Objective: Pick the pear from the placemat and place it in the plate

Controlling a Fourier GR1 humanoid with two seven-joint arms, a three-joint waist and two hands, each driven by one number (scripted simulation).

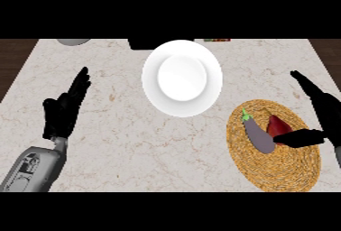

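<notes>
A dark red pear (276,125) lies on a round woven placemat (286,171) at the lower right of the head view, beside a purple eggplant (260,135) with a green stem. My right hand (325,118) is at the mat's right edge, open, its fingers straight and pointing up-left. Its thumb reaches across to the pear's lower right side and overlaps it. A white plate (182,97) with nothing on it stands at the upper middle, left of and beyond the mat. My left hand (61,113) rests open at the left, fingers up.
A grey rounded object (73,41) and a dark object (143,43) sit at the counter's far edge. The marble counter (120,140) narrows toward the far side, with dark floor past its left and right edges.
</notes>
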